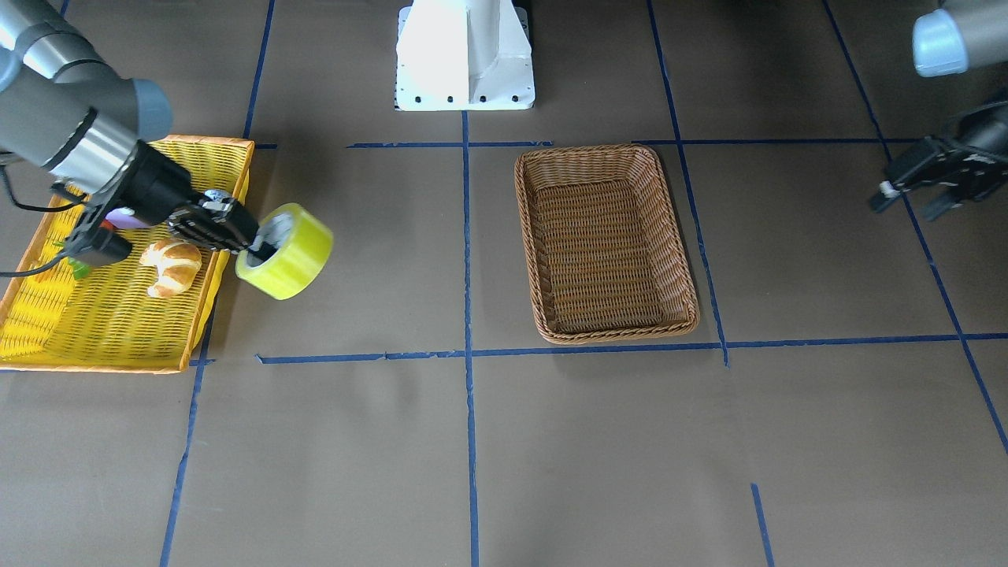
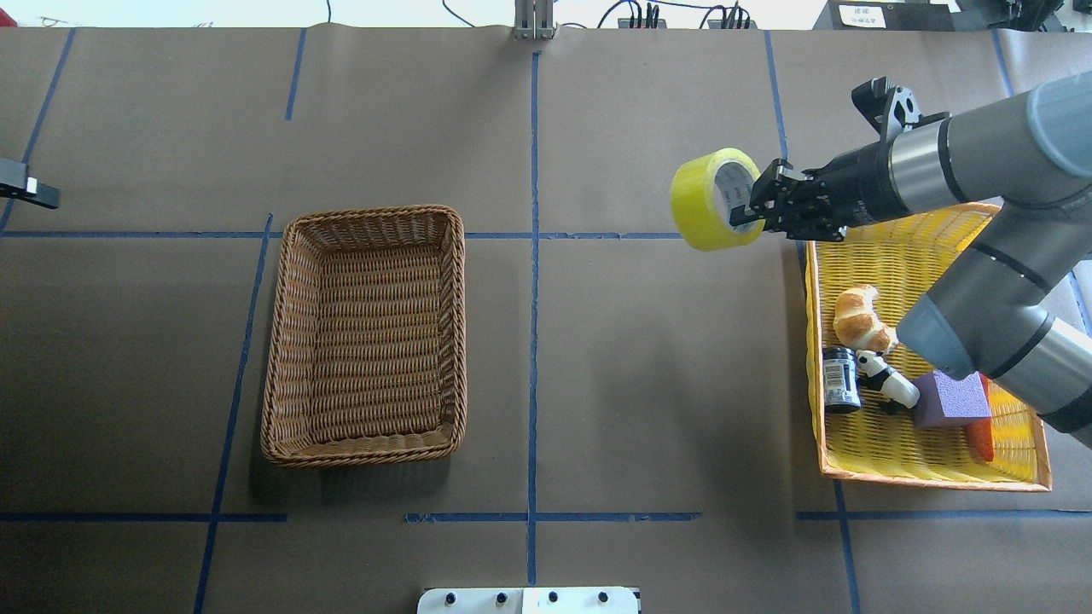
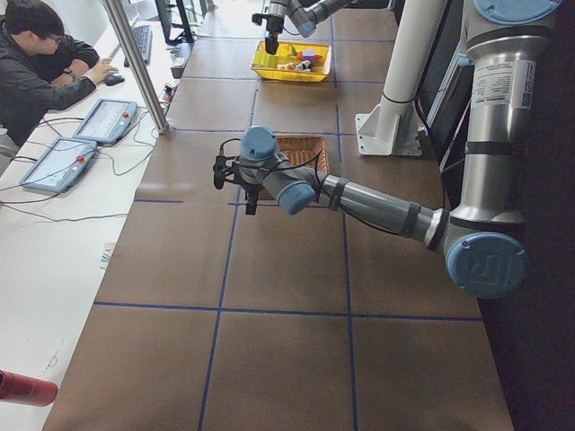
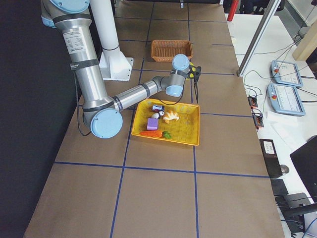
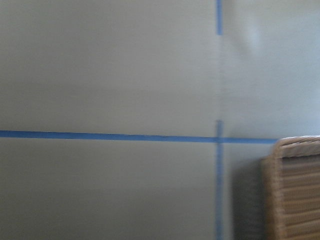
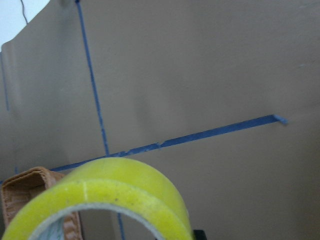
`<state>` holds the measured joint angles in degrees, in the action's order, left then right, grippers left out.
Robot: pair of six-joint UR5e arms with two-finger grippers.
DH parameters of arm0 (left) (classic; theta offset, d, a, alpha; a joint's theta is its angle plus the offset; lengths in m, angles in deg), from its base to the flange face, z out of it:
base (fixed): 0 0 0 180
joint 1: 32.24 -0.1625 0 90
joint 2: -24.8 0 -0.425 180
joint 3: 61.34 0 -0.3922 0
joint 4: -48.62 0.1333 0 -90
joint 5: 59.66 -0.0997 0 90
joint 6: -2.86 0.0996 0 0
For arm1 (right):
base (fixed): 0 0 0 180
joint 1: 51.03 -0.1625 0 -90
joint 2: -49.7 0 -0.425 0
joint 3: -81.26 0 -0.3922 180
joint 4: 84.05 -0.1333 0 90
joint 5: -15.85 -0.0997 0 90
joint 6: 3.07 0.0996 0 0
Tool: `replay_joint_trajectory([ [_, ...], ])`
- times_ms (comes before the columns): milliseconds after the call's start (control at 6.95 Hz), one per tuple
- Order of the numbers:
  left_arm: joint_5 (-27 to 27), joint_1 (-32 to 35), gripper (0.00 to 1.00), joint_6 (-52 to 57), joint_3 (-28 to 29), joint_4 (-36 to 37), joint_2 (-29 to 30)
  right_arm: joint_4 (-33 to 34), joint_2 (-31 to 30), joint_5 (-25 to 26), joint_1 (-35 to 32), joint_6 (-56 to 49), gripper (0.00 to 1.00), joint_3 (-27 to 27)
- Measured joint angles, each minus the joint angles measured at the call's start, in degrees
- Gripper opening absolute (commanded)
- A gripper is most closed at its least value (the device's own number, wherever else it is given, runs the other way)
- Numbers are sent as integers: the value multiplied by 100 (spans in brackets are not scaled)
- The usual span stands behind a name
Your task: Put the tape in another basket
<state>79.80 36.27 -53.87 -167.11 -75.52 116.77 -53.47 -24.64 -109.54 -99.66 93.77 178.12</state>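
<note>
My right claw [image 2: 749,205] clamped on tape [image 2: 695,200] wall, airborne | I'd carry level to wicker basket [image 2: 367,211] | clear rim, release low inside

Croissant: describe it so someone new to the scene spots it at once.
Look in the yellow plastic basket at the table's right end in the overhead view. The croissant lies near its left edge, next to a dark jar and a panda figure. It is the only golden-brown, crescent-shaped thing there.
</note>
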Motion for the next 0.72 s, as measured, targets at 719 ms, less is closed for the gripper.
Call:
replay_joint_trajectory([
  [719, -242, -1238, 100, -4899, 236, -3850, 665, -1941, 421, 1494, 1103, 1923, 2, 23],
])
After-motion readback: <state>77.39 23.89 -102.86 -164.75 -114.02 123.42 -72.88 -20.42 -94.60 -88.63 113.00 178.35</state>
